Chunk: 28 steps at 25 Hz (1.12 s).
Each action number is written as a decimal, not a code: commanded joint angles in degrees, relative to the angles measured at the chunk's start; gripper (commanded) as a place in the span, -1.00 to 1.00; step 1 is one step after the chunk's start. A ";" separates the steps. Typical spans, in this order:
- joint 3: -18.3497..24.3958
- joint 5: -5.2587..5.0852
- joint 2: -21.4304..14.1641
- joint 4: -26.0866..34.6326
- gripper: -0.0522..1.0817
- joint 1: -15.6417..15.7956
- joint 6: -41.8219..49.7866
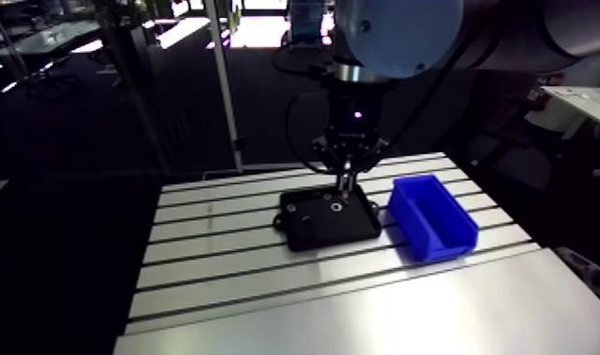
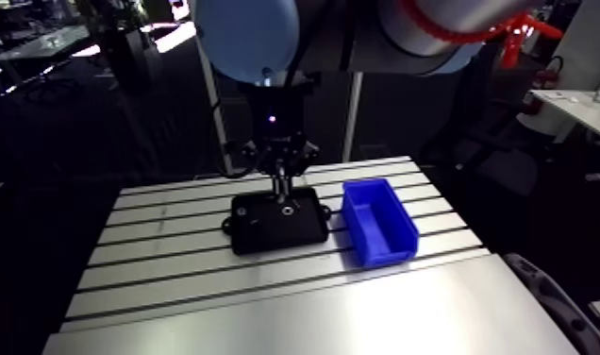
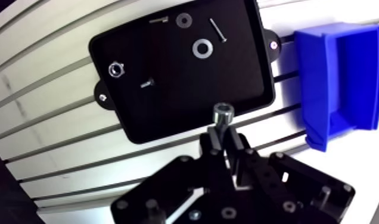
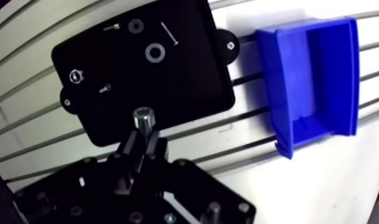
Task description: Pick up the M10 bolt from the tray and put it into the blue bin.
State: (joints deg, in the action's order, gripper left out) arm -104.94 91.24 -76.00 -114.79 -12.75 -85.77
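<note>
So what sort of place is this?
Probably a robot lab bench or workshop cell: a slotted table, a tray of loose washers and screws, a bin beside it, and a pincer shut on a bolt.

Your arm (image 1: 398, 28) comes down from above with its wrist (image 1: 353, 111) upright. Your gripper (image 3: 222, 136) points straight down, its two fingers (image 3: 212, 144) pinched close on a socket-head bolt (image 3: 222, 113) standing between them.
</note>
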 commanded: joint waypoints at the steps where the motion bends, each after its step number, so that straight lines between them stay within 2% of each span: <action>1: 1.62 0.21 -2.79 4.88 0.94 0.00 -2.51; 4: 2.68 0.91 -2.79 6.73 0.94 -0.18 -3.13; 9: 5.58 0.83 -3.58 10.42 0.93 0.00 -8.49; 12: 7.16 0.39 -3.67 12.44 0.92 0.09 -13.94; 20: 7.16 0.47 -5.07 13.85 0.90 -0.70 -31.96; 23: 7.08 0.30 -5.51 13.67 0.90 -2.64 -41.10; 26: 7.60 0.65 -5.86 13.76 0.89 -3.78 -48.22; 28: 7.87 0.56 -5.86 13.76 0.89 -6.07 -53.50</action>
State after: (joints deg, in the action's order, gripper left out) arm -97.59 91.74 -81.51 -101.07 -15.51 -127.41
